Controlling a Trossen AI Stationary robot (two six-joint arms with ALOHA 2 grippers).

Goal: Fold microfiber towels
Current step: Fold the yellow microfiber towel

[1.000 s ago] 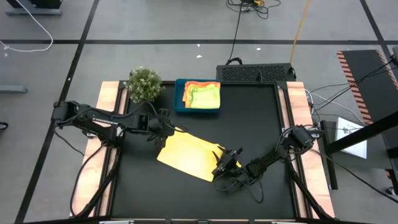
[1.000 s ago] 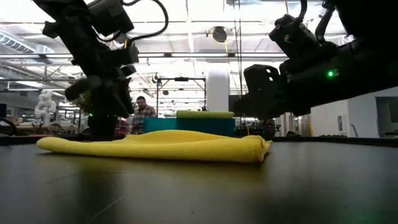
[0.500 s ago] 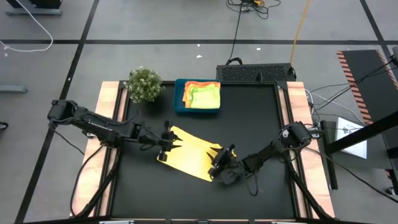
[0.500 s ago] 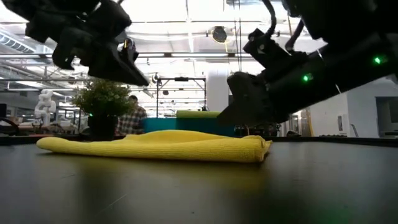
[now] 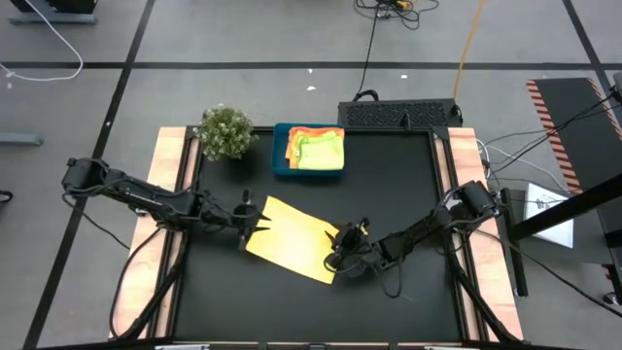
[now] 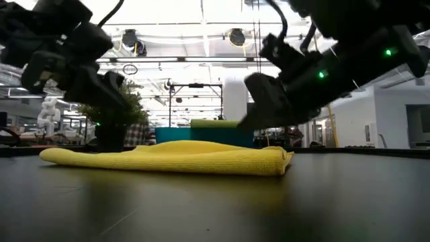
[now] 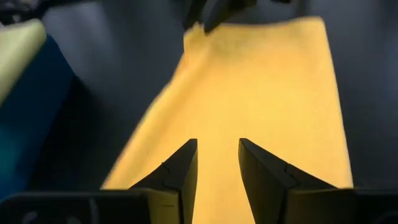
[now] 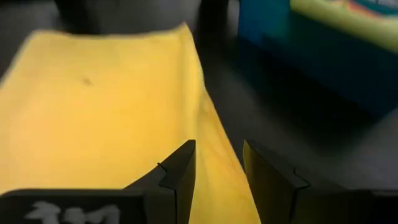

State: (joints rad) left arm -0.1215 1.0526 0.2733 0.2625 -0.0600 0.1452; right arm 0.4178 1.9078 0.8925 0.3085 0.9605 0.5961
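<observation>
Flanking yellow towel, left end effector and right end effector narrowly parted, seemingly empty, contact unclear.

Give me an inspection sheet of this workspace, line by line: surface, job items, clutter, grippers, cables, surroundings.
Surface: black table with wooden side rails.
Job's things: one yellow towel lying folded flat mid-table; more towels stacked in the blue tray.
Clutter: small plant beside the tray.
Grippers: left gripper open at the towel's left end; right gripper open at its right end; neither holds it.
Cables: several on the floor and along the table's right side.
Surroundings: a person seen in the room behind.
</observation>
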